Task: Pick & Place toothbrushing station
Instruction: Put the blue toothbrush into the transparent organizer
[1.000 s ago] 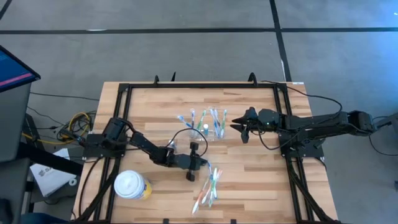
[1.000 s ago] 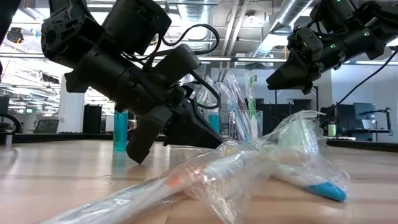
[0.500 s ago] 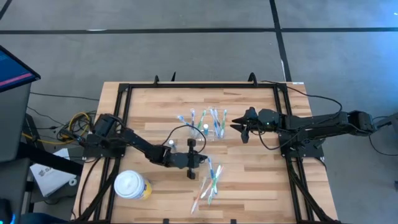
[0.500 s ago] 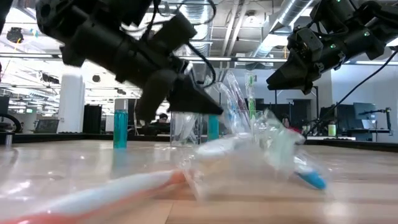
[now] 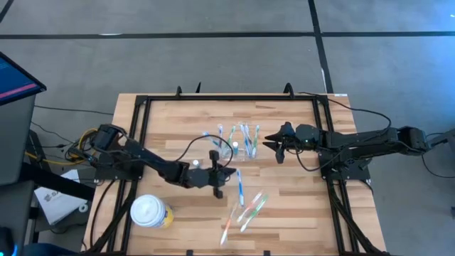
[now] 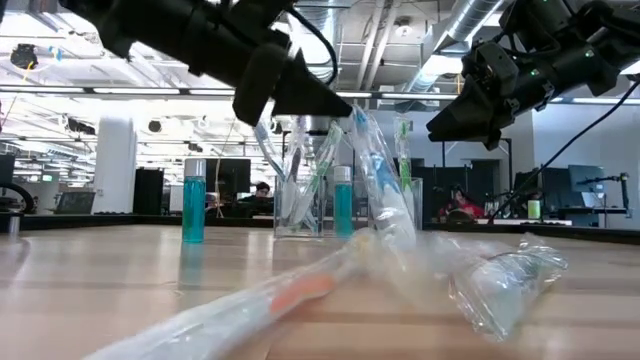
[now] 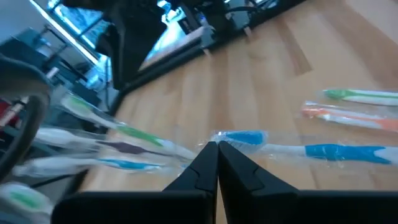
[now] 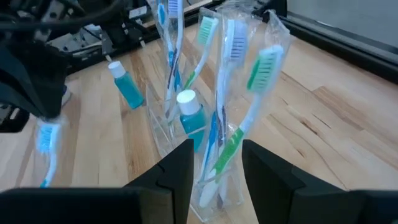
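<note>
Here the bench (image 5: 284, 206) carries the clear toothbrushing station (image 5: 234, 146) near its middle, already stocked upright. The left gripper (image 5: 217, 186), jaws pinched on a blue wrapped toothbrush (image 5: 239, 186), lifts it for loading; the right gripper (image 5: 270, 144) waits beside the station, jaws partly open.

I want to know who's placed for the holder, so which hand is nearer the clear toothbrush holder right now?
Right, narrowly. The right hand hangs open just beside the clear toothbrush holder. The left hand, shut on a wrapped blue toothbrush, sits toward the table's near edge from it.
</note>
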Available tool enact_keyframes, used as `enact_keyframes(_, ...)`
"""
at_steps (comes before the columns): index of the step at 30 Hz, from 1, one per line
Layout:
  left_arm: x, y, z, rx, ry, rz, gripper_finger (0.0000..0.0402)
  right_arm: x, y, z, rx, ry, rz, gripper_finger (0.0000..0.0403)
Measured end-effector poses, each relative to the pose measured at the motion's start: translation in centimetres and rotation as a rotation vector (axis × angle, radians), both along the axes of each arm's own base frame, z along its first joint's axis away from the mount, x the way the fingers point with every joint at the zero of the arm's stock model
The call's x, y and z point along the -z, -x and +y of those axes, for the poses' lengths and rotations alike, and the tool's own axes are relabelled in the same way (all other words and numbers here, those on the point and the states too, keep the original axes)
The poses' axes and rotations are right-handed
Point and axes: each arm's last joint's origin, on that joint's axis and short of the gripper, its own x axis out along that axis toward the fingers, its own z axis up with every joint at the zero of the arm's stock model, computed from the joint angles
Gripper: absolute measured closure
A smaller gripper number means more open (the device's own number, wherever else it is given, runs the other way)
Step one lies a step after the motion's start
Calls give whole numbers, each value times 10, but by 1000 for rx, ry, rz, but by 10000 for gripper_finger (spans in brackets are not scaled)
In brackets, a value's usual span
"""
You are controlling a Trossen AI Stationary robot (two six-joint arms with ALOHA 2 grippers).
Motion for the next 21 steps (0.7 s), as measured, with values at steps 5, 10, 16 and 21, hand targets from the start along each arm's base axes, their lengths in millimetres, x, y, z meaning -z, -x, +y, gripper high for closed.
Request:
enact_keyframes(5, -18, 5, 1, -15, -62, -34, 401, 0, 0, 0, -3, -1, 1, 276)
enact_keyframes(10, -37, 12, 2, -54, -136, -59, 401, 0, 0, 0, -4, -1, 1, 276)
enact_keyframes(16, -56, 22, 7, -111, -180, -59, 401, 0, 0, 0, -4, -1, 1, 276)
enact_keyframes(21, -66, 29, 11, -168, -234, -47, 401, 0, 0, 0, -4, -1, 1, 276)
